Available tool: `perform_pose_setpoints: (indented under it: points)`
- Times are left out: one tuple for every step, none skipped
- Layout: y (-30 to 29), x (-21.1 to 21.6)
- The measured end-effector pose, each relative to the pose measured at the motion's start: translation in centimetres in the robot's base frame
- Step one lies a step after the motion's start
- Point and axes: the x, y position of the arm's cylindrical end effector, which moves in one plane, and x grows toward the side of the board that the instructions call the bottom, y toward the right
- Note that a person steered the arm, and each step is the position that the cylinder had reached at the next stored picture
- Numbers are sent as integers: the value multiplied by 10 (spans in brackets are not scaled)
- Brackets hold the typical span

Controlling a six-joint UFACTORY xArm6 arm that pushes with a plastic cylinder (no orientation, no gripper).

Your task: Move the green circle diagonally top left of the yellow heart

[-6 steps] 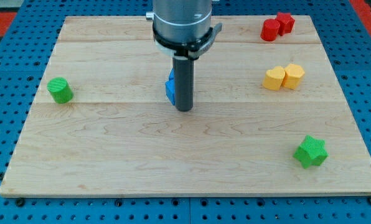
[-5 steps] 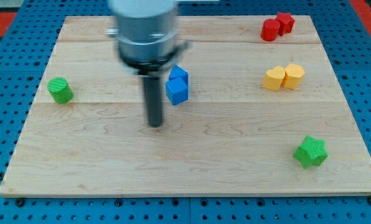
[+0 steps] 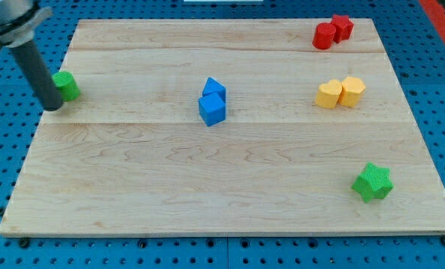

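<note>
The green circle (image 3: 67,85) sits near the board's left edge, partly hidden by my rod. My tip (image 3: 52,107) is at the board's left edge, touching the circle's lower left side. The yellow heart (image 3: 328,95) lies at the right of the board, with a yellow hexagon block (image 3: 352,90) touching its right side.
Two blue blocks (image 3: 213,101) sit together at the board's middle. A red circle (image 3: 324,36) and a red star (image 3: 342,27) are at the top right. A green star (image 3: 372,182) is at the lower right. The wooden board (image 3: 207,194) lies on a blue pegboard.
My rod swept from the blue blocks at the middle to the left edge. The green circle shifted slightly up and left, from about mid-left to beside the rod.
</note>
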Motion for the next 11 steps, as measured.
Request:
perform_pose_setpoints:
  points:
    - [-2,-20]
    - [41,-42]
    - [79,-63]
    - [54,-74]
    - [34,-87]
    - [79,-88]
    - [132,-93]
    - [169,-121]
    - [206,-143]
    - [202,-125]
    - [192,-101]
